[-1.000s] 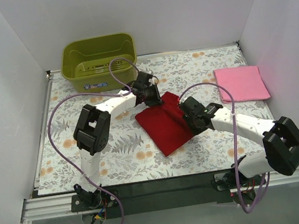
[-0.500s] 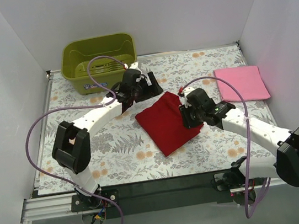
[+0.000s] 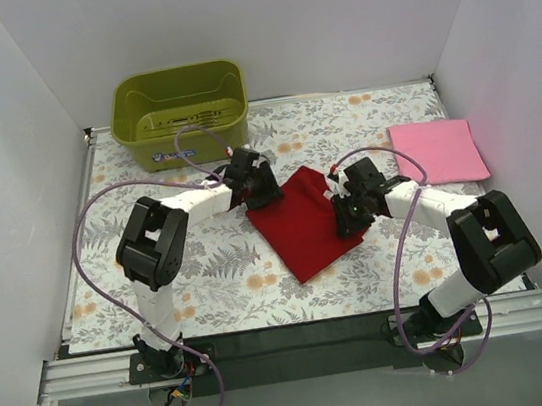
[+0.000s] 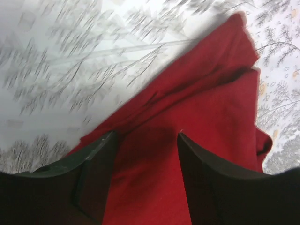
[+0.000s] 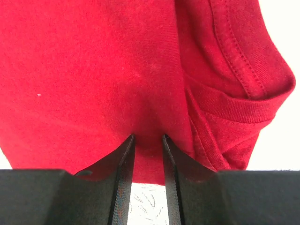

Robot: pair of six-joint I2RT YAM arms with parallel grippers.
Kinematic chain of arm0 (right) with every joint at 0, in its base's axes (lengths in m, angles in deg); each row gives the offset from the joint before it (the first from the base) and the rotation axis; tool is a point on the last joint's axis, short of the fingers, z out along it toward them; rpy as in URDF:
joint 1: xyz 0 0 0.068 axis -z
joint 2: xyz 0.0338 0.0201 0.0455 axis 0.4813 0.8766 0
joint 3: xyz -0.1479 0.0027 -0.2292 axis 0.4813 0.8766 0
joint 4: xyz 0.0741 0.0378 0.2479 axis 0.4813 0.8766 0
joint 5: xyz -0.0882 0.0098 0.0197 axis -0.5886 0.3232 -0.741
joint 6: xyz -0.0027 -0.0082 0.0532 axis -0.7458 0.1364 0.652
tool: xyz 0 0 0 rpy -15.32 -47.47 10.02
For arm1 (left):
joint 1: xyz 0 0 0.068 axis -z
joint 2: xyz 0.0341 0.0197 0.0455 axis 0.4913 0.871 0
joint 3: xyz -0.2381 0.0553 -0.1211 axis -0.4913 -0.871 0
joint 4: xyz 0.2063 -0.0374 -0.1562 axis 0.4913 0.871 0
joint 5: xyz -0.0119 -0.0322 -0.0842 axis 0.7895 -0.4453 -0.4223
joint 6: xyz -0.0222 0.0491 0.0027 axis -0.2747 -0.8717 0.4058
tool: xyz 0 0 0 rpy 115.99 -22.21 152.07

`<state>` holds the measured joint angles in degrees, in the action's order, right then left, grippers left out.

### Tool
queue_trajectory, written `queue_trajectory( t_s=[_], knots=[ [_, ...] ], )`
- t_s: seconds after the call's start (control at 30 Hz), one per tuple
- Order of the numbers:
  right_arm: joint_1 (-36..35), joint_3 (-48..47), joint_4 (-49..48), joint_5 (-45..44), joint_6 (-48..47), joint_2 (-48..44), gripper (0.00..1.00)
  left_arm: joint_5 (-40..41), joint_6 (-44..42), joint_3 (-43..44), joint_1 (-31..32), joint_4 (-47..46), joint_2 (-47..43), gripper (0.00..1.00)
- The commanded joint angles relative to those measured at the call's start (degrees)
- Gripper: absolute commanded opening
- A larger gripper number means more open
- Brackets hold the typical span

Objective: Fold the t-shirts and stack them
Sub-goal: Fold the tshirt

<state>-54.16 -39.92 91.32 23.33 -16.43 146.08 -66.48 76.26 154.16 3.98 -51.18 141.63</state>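
At this moment you had the red t-shirt lying folded in the middle of the counter, turned at an angle to its edges. The pink t-shirt lay folded flat near the right edge, toward the far right corner and well apart from the red one. Your left fingers were spread wide over the red shirt's far-left border, with cloth beneath them and nothing gripped. Your right fingers were drawn almost together on the shirt's right border, but the cloth lay flat beneath them, so I judged them not clamped on that edge. The main risk was that a pinch there would hold only a thin strip, perhaps just the upper layer. A lift from there could have peeled the fold open, and the sleeve bunched just beside the fingers could have spilled out. Pulling with the right side alone, without a grip on the left, would likely have dragged the shirt askew. The green tub sat in the far left corner, near the left arm, so you had little room for a backward swing there. The widest bare stretch of counter ran along the near edge and toward the left edge. The pink shirt lay near the right wall, so placing the red one on it would have needed a careful approach.
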Motion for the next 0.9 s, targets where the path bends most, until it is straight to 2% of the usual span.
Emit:
queue_trajectory(
  t_s=[0.0, 0.17, 0.3, 0.37, 0.47, 0.53, 0.63, 0.67, 0.73, 0.87],
  knots=[
    [-0.2, -2.4, -1.2, 1.9, -2.5, 2.3, 0.31, -2.2, 7.3, -9.6, -0.3, 7.1, -6.5, 0.51],
    [-0.2, -4.6, -1.3, 3.9, -5.9, 3.7, 0.32, -4.6, 19.6, -30.5, 1.7, 7.7, -22.3, 0.50],
    [-0.2, -8.1, -1.3, 5.9, -8.6, 5.8, 0.33, -3.9, 25.8, -41.5, 4.1, 7.2, -35.2, 0.53],
    [-0.2, -10.8, -1.4, 7.7, -9.1, 6.6, 0.34, -0.1, 25.8, -43.5, 4.1, 7.5, -41.6, 0.56],
    [-0.2, -12.8, -2.0, 9.8, -8.6, 5.8, 0.34, 4.3, 22.8, -41.5, 4.0, 9.6, -45.7, 0.62],
    [-0.1, -12.8, -2.6, 10.1, -7.9, 3.7, 0.36, 6.6, 19.6, -37.2, 3.9, 10.7, -45.3, 0.66],
    [1.2, -11.4, -2.7, 10.8, -7.8, 1.5, 0.45, 10.4, 14.2, -32.2, 3.6, 12.1, -42.6, 0.74],
    [1.9, -9.8, -2.9, 11.0, -7.6, 1.0, 0.48, 10.4, 12.3, -31.3, 3.2, 11.7, -42.0, 0.74],
    [5.2, -7.6, -4.5, 12.2, -7.1, 0.1, 0.49, 9.0, 6.8, -29.8, 2.6, 8.6, -39.6, 0.74],
    [9.7, -3.6, -7.6, 21.0, -5.0, 0.2, 0.49, 7.3, 0.2, -27.5, 2.2, 6.1, -35.1, 0.72]
  ],
)
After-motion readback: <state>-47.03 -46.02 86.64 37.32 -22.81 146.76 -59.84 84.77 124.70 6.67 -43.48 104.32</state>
